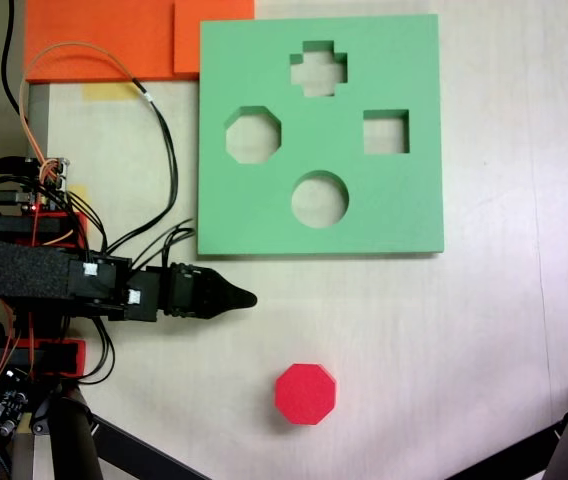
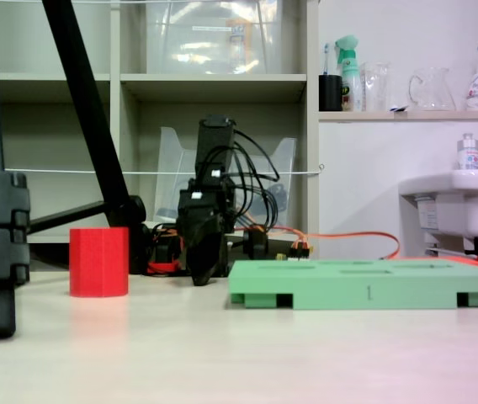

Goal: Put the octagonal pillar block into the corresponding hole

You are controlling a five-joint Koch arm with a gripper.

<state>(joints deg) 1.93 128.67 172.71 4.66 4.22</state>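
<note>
Fingers [image 1: 247, 297] empty, whether open unclear, red block [image 1: 305, 393], octagonal hole [image 1: 253, 135].

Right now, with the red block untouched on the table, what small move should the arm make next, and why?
Probably swing the gripper toward the octagonal pillar block and open its fingers. The block stands free on the table, apart from the gripper and off the green board, whose octagonal hole is empty. Whether the fingers are open cannot be told.
</note>
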